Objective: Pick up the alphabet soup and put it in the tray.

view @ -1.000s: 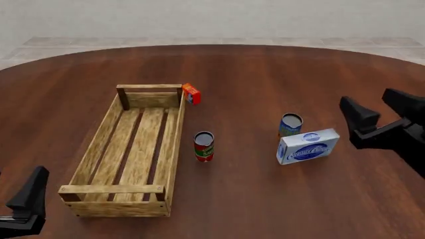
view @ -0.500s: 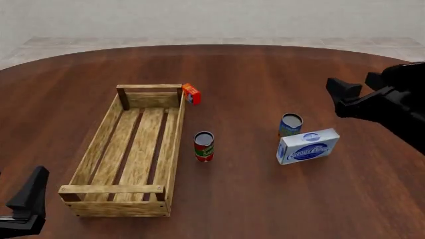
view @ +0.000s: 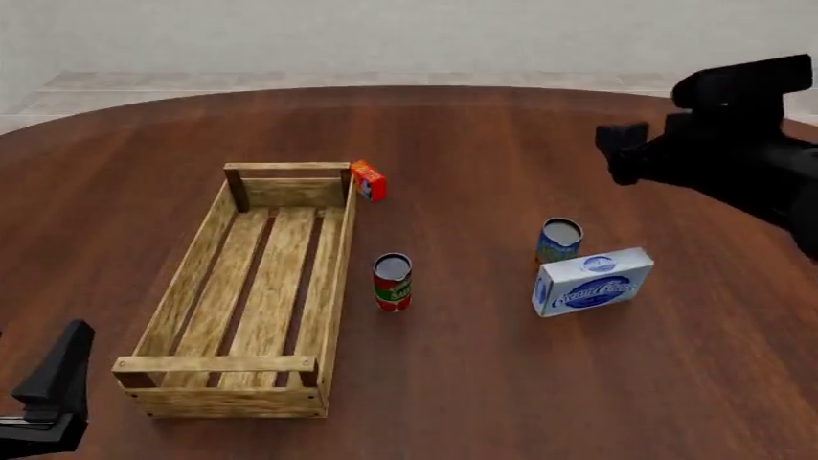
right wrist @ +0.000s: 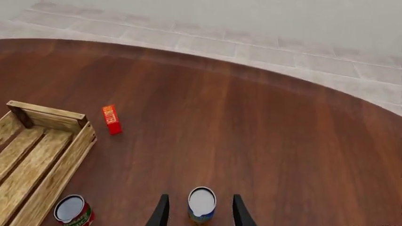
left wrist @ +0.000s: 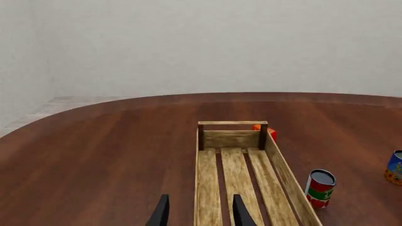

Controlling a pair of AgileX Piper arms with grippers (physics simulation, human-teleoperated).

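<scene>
The alphabet soup [view: 558, 240] is a blue-labelled can with a silver top, standing upright right of the table's centre; it also shows in the wrist views [right wrist: 202, 205] [left wrist: 394, 167]. My right gripper [view: 635, 151] hangs open well above and beyond it, apart from it. In the right wrist view the gripper [right wrist: 200, 197] points down at the can, which shows between the fingers [right wrist: 162, 212]. The tray [view: 192, 273] [left wrist: 231, 139] [right wrist: 63, 160] is a long light-wood crate at the left. Open with nothing in it, my left gripper [view: 61, 379] [left wrist: 199, 197] stays low at the near left.
A red-and-green can [view: 393, 281] stands just right of the tray. A white-and-blue box [view: 592, 281] lies against the near side of the alphabet soup. A small orange-red box [view: 368, 180] stands by the tray's far right corner.
My right gripper has risen and swung left and farther away, tipping down over the alphabet soup. The left arm and all objects have stayed put.
</scene>
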